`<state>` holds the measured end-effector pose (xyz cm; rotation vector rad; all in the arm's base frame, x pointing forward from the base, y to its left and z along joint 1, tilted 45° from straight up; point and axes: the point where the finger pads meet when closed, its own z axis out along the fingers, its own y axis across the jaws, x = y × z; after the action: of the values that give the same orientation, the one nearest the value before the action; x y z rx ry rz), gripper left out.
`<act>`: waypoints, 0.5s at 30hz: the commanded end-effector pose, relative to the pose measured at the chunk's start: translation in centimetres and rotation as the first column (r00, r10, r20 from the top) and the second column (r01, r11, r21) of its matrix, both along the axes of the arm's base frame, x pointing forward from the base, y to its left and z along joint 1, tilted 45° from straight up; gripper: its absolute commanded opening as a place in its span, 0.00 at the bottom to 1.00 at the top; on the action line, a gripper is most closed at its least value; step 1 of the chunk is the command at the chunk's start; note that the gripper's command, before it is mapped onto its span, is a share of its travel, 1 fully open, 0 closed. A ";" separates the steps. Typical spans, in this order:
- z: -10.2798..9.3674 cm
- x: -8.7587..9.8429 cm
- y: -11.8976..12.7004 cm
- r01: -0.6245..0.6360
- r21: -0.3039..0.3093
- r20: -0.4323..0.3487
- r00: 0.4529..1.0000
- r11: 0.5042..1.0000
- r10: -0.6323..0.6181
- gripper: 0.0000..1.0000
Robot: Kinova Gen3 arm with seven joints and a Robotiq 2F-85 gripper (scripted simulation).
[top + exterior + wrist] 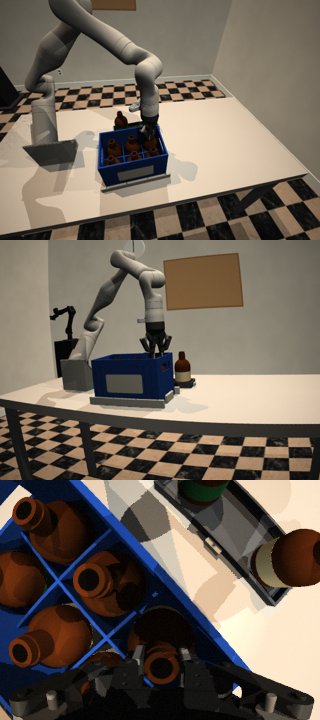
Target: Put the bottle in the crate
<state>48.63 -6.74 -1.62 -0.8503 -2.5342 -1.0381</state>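
Jaws clamped on the neck of the held bottle (150, 143) (161, 666); your gripper (149, 134) (157, 355) (161, 656) points down over the crate (133, 169) (130, 378) (125, 545). Bottle sits inside the crate, in the corner compartment on the tray side, next to the end wall; can't tell if its base is down. Long axis looks near upright, mouth up. Likely stiff, smooth glass, middling weight (guessing, no label visible), could chip on a divider. Neck is the right hold; body's too boxed in. Lower straight, then let go. Beyond the crate's long wall, the tray (184, 385) (235, 566) holds the cream-label bottle (182, 369) (295, 560) and green-label bottle (120, 121) (202, 489), apart from each other.
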 end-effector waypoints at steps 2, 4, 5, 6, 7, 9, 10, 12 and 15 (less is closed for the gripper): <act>0.0 0.0 0.0 0.001 -0.001 0.001 1.000 1.000 -0.001 0.00; -0.1 0.0 0.1 0.001 -0.001 0.001 1.000 1.000 -0.001 0.00; -0.1 0.0 0.1 0.001 -0.001 0.001 1.000 1.000 -0.001 0.00; -0.1 0.0 0.1 0.001 -0.001 0.001 1.000 1.000 -0.001 0.00; -0.1 0.0 0.1 0.001 -0.001 0.001 1.000 1.000 -0.001 0.00; -0.2 0.0 0.1 0.001 -0.001 0.001 1.000 1.000 -0.001 0.00; -0.2 0.0 0.1 0.001 -0.001 0.001 1.000 1.000 -0.001 0.00; -0.2 0.0 0.2 0.001 -0.001 0.001 1.000 1.000 -0.001 0.00; -0.2 0.0 0.2 0.001 -0.001 0.001 1.000 1.000 -0.001 0.00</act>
<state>48.61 -6.49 -1.86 -0.8497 -2.5336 -1.0382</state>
